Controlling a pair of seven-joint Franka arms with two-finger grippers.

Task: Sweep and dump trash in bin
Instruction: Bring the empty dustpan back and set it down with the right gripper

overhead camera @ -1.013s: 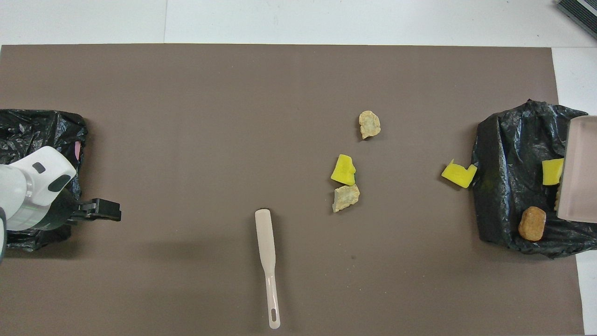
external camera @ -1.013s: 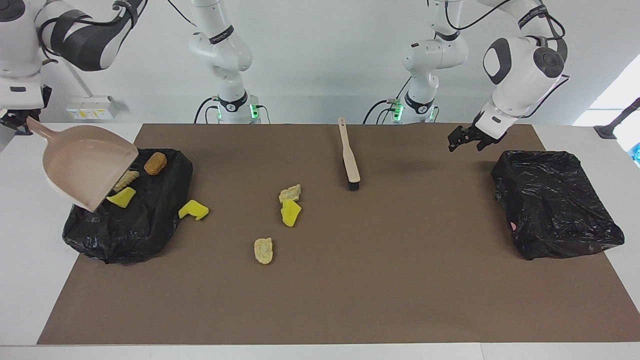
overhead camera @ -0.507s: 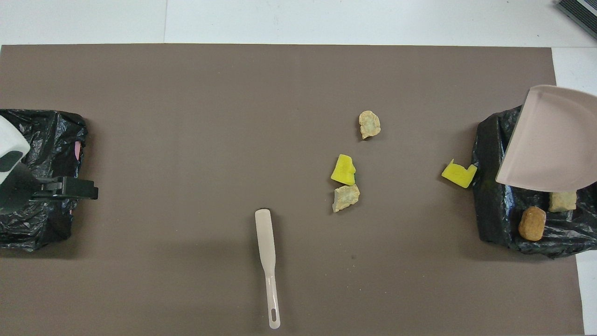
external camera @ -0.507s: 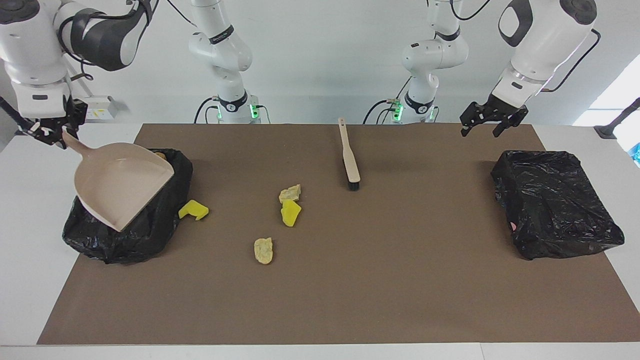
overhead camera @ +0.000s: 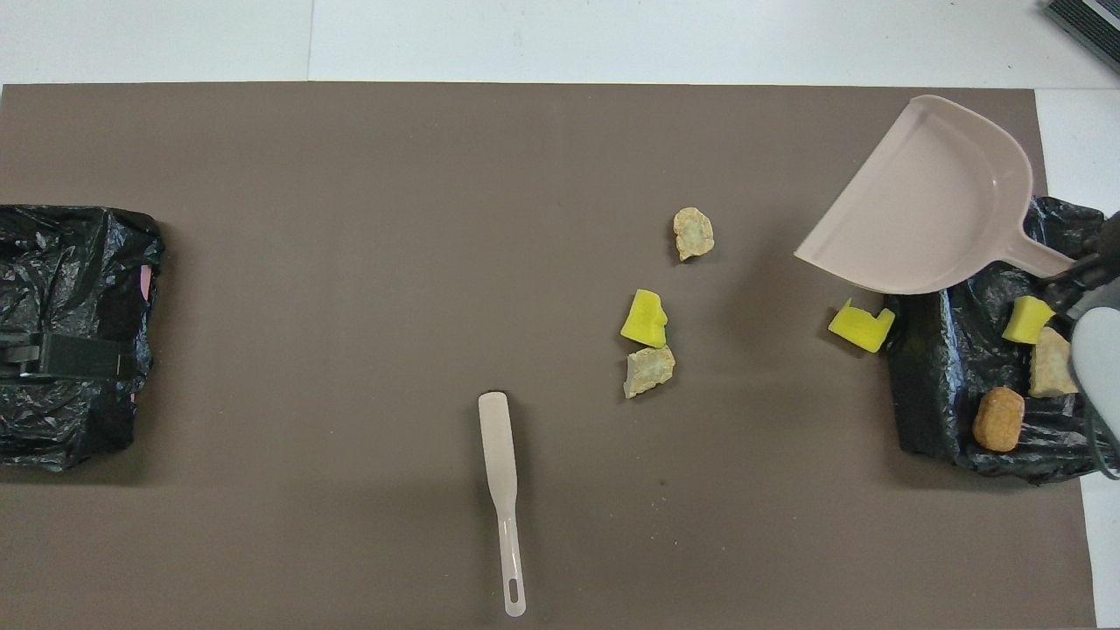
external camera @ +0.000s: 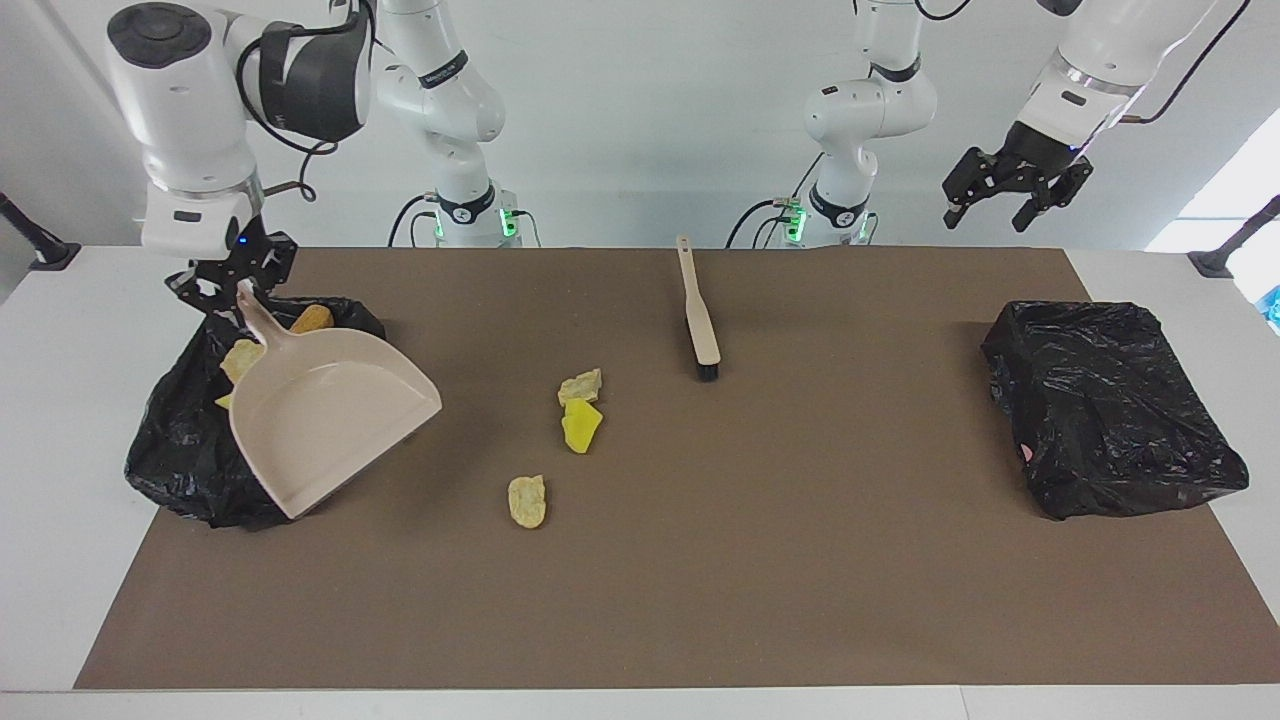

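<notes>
My right gripper [external camera: 238,290] [overhead camera: 1069,284] is shut on the handle of the beige dustpan [external camera: 320,420] [overhead camera: 927,210], which hangs empty over the edge of the black-lined bin [external camera: 180,450] [overhead camera: 936,385]. In the bin lie an orange-brown lump [overhead camera: 997,420], a beige lump [overhead camera: 1050,363] and a yellow chunk [overhead camera: 1025,318]. One yellow chunk [overhead camera: 862,325] rests on the mat against the bin. Mid-mat lie a beige lump [external camera: 580,385], a yellow chunk [external camera: 582,425] and another beige lump [external camera: 527,500]. The left gripper [external camera: 985,212] [overhead camera: 83,357] hangs open and high over the other black bag [external camera: 1110,405].
The beige-handled brush [external camera: 698,320] [overhead camera: 503,490] lies on the brown mat [external camera: 750,580] nearer the robots than the mid-mat scraps, bristles pointing away from them. White tabletop borders the mat on every side but the robots'.
The right gripper has swung the dustpan from tipped over the bin to nearly level, out past the bin's edge. The left gripper has risen, still open.
</notes>
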